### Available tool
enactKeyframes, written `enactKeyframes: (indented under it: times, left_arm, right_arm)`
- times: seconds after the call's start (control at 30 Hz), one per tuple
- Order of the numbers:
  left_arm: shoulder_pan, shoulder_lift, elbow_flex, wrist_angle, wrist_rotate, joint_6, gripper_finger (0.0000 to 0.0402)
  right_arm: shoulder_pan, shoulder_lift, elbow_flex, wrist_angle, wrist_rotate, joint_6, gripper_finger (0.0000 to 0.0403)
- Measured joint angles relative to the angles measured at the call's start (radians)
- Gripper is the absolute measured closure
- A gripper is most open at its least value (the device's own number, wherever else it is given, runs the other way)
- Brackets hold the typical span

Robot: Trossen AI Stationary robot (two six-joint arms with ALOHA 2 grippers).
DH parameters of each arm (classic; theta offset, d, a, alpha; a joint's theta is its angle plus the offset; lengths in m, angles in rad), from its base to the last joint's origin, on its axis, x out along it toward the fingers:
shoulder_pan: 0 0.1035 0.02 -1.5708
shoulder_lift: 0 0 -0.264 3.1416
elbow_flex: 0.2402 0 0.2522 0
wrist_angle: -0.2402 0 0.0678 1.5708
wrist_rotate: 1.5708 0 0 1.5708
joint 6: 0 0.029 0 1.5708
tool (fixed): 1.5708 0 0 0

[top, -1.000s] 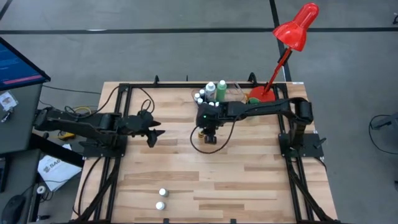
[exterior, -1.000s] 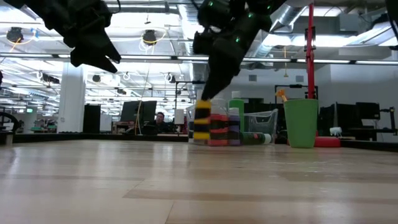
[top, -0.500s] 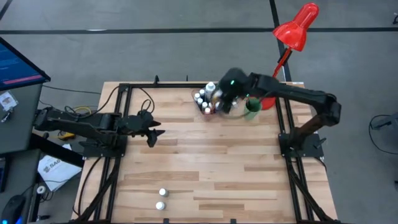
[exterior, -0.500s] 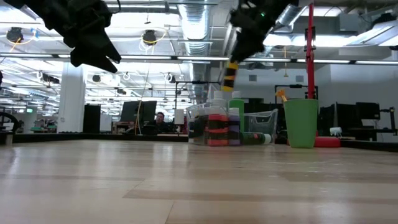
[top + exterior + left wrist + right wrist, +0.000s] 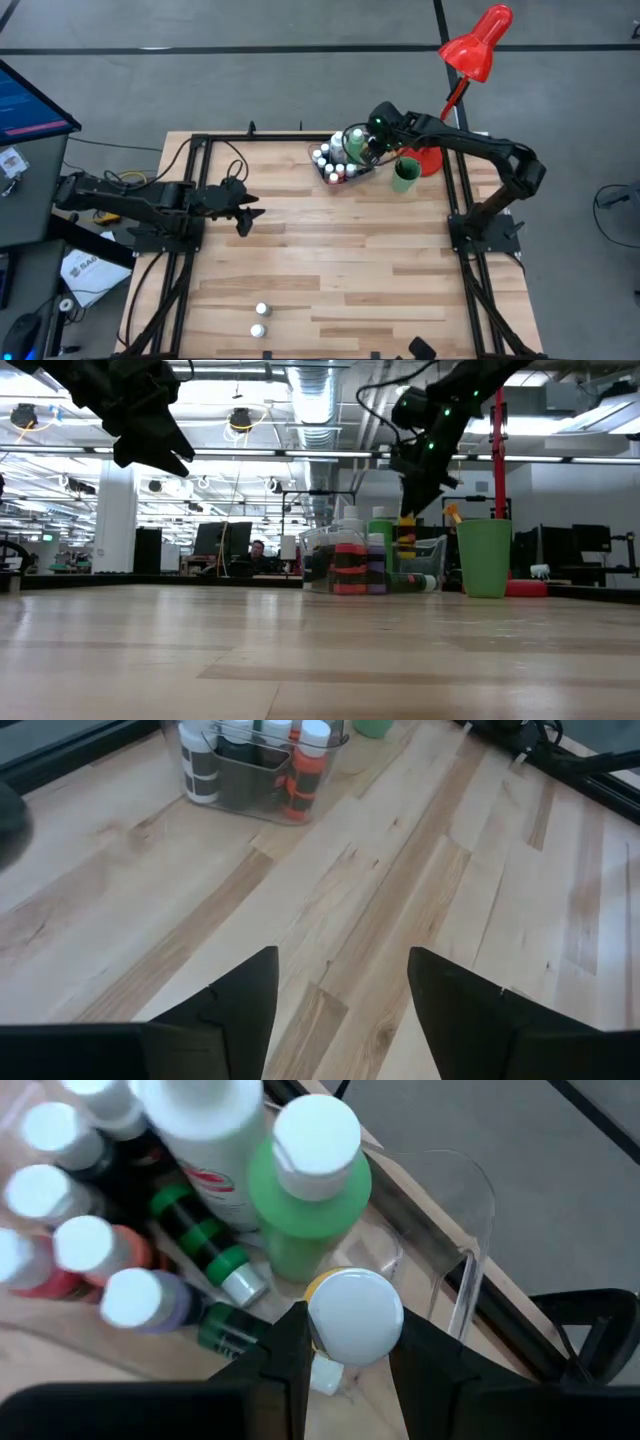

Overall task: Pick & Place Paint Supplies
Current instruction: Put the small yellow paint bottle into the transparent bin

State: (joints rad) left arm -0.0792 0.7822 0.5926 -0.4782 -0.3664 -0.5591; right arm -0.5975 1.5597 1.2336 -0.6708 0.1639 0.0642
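While the left gripper (image 5: 247, 212) hangs above bare boards at centre-left of the high view, fingers parted and nothing between them, the right gripper (image 5: 345, 1342) is at the upper middle of that view, over the clear plastic tray (image 5: 345, 170). Its two dark fingers (image 5: 285, 1350) are closed on a small yellow bottle (image 5: 353, 1315) with a white cap, cap toward the wrist camera. Low view shows the yellow bottle hanging upright beneath the right gripper, right of frame centre, level with the bottles in the tray and left of the green cup (image 5: 485, 557).

Tray holds a cluster of tiny white-capped bottles (image 5: 327, 161): red, orange, dark, purple. A taller green bottle (image 5: 308, 1200) and a taller white bottle (image 5: 212, 1140) stand among them; one green bottle (image 5: 215, 1255) lies on its side. Green cup sits just right of the tray, in front of the red lamp (image 5: 470, 60) base.

Two more small white-capped bottles (image 5: 260, 320) stand close together on the wooden table (image 5: 380, 280) at lower left of centre in the high view, well apart from both grippers and the tray
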Motion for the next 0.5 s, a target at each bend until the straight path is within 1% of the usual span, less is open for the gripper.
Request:
enactKeyframes:
  times: [0.33,0.5]
  left_arm:
    - [0.0,0.0,0.0,0.0,0.0,0.0,0.0192]
    - [0.0,0.0,0.0,0.0,0.0,-0.001,0.0192]
  right_arm:
    - [-0.013,0.127,-0.013,0.089,0.02,-0.036,0.0303]
    - [-0.022,0.164,-0.013,0.141,0.017,-0.048,0.0303]
